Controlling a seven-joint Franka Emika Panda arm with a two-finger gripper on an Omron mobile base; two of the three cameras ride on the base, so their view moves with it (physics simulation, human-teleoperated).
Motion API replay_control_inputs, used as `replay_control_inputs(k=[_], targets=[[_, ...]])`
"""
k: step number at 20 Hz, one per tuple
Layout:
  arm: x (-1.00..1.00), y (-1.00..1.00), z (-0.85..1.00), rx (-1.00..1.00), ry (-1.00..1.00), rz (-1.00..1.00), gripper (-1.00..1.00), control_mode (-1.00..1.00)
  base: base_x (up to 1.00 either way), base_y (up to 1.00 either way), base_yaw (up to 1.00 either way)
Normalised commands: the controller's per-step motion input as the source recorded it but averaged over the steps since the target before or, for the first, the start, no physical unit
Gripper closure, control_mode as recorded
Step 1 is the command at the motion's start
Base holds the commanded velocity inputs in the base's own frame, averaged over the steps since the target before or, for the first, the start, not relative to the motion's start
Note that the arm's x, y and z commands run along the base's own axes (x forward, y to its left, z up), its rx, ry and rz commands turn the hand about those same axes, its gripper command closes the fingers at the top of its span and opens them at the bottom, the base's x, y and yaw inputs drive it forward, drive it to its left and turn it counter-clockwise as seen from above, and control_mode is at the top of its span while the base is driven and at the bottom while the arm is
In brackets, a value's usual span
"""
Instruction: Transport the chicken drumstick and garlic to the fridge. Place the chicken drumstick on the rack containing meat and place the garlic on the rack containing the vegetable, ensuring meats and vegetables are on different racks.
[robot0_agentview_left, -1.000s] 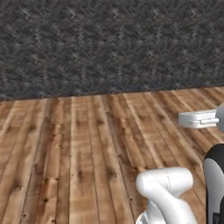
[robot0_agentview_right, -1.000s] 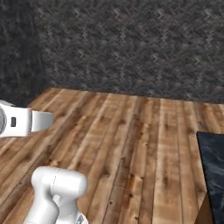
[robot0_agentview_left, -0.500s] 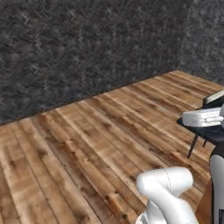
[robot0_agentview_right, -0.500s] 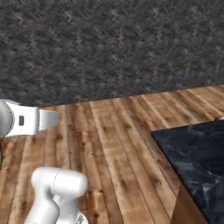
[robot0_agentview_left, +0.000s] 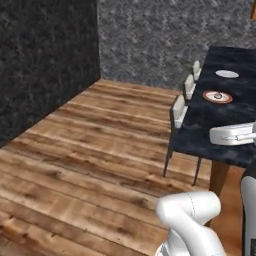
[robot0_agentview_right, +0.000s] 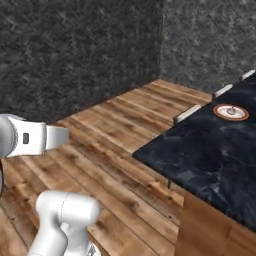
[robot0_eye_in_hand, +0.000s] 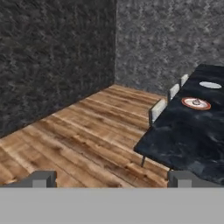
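Two-finger gripper (robot0_eye_in_hand: 109, 179), jaws apart and empty, faces the dark marble table (robot0_eye_in_hand: 192, 135) at frame right; nothing delivered yet.

The arm (robot0_agentview_left: 192, 220) is rising from the lower right of the left base view, its rounded white elbow joint sitting near the bottom edge. A white forearm segment is projecting in from the right edge at mid-height. In the right base view the arm (robot0_agentview_right: 62, 220) is rising from the lower left, with a white link extending from the left edge toward the frame centre at mid-height. In the hand view the gripper (robot0_eye_in_hand: 111, 178) is standing with its jaws spread wide: one dark fingertip (robot0_eye_in_hand: 41, 178) is showing at lower left and the other at lower right. Nothing is lying between them.
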Motion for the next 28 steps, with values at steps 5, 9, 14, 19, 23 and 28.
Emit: replay_control_inputs(k=[5,9,14,19,23,28], targets=[[0.0,0.0,0.0,0.0,0.0,0.0,-1.0,1.0,0.55,0.99,-0.63],[0.0,0.0,0.0,0.0,0.0,0.0,-1.0,1.0,0.39,1.0,-0.5],[0.0,0.0,0.0,0.0,0.0,0.0,-1.0,1.0,0.41,1.0,-0.45],[0.0,0.0,0.0,0.0,0.0,0.0,-1.0,1.0,0.48,1.0,-0.47],[0.0,0.0,0.0,0.0,0.0,0.0,-1.0,1.0,0.65,1.0,-0.53],[0.0,0.0,0.0,0.0,0.0,0.0,-1.0,1.0,0.74,1.0,-0.5]])
